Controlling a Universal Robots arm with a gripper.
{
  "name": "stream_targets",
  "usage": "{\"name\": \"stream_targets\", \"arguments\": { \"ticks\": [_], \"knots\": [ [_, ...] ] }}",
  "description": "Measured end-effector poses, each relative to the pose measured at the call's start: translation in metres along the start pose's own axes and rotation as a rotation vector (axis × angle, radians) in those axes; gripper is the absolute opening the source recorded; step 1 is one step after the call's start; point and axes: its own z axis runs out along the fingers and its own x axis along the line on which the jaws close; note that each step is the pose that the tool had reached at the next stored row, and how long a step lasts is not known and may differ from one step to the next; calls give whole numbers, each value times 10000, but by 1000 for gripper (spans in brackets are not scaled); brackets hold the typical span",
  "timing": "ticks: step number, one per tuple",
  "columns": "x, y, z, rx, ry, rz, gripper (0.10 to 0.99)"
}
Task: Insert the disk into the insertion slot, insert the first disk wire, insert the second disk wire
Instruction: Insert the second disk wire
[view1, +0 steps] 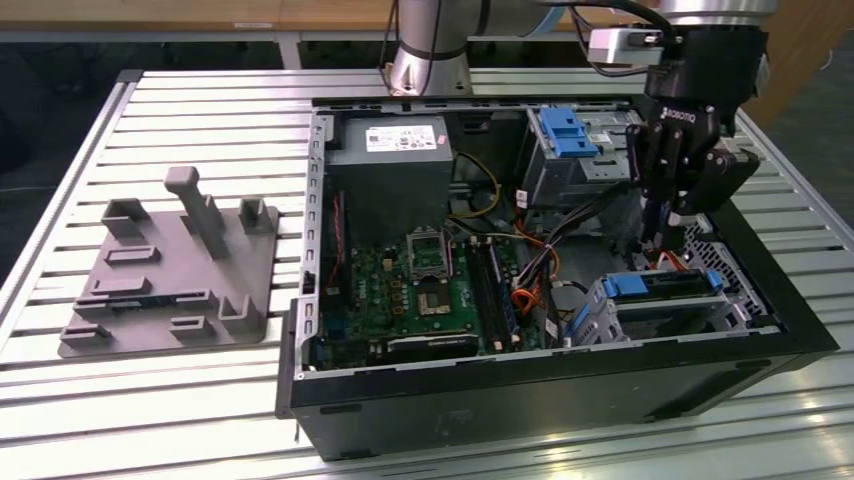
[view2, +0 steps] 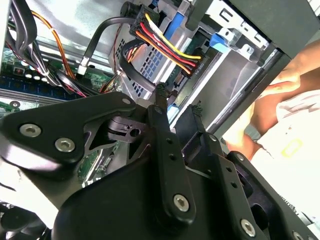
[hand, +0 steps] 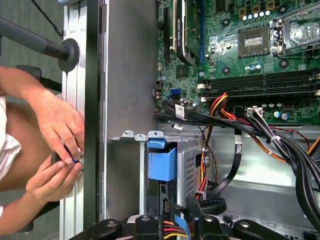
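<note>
Closest to the lens in the second wrist view, the black gripper (view2: 178, 100) points into an open computer case. Its fingers (view2: 160, 114) stand a narrow gap apart with nothing visibly clamped between them. Just past the fingertips, a wire bundle (view2: 160, 37) of red, orange, yellow and black strands ends in a black connector (view2: 194, 64); whether that connector is seated cannot be told.

In the exterior view, the arm (view1: 427, 40) stands at the top edge. The gripper (view1: 654, 240) hangs inside the case (view1: 534, 400) at the exterior view's right, its tips near the upper edge of the disk (view1: 667, 297). The disk stands on edge inside the insertion slot (view1: 738, 290), the perforated metal cage in the lower right of the frame, with its blue rails and handle showing. A taller grey bay (view1: 567, 135) with a blue clip stands toward the upper right. The green motherboard (view1: 414, 290) occupies the middle of the case, and a grey power supply (view1: 394, 140) sits above it in the frame. The case rests on a slatted metal bench (view1: 200, 100), with a grey moulded fixture (view1: 174, 270) well apart at the exterior view's left.

In the first wrist view, the disk's blue handle (hand: 162, 161) sits beside the perforated cage wall. Outside the case, a person's hands (hand: 59, 127) meet around a small dark object.
</note>
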Motion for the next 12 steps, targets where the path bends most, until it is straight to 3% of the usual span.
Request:
{"name": "stream_targets", "arguments": {
  "ticks": [1, 6, 12],
  "knots": [
    [-1, 0, 2, 0, 0, 0, 337],
    [-3, 0, 7, 0, 1, 0, 153],
    [-4, 0, 8, 0, 0, 0, 145]
  ]
}}
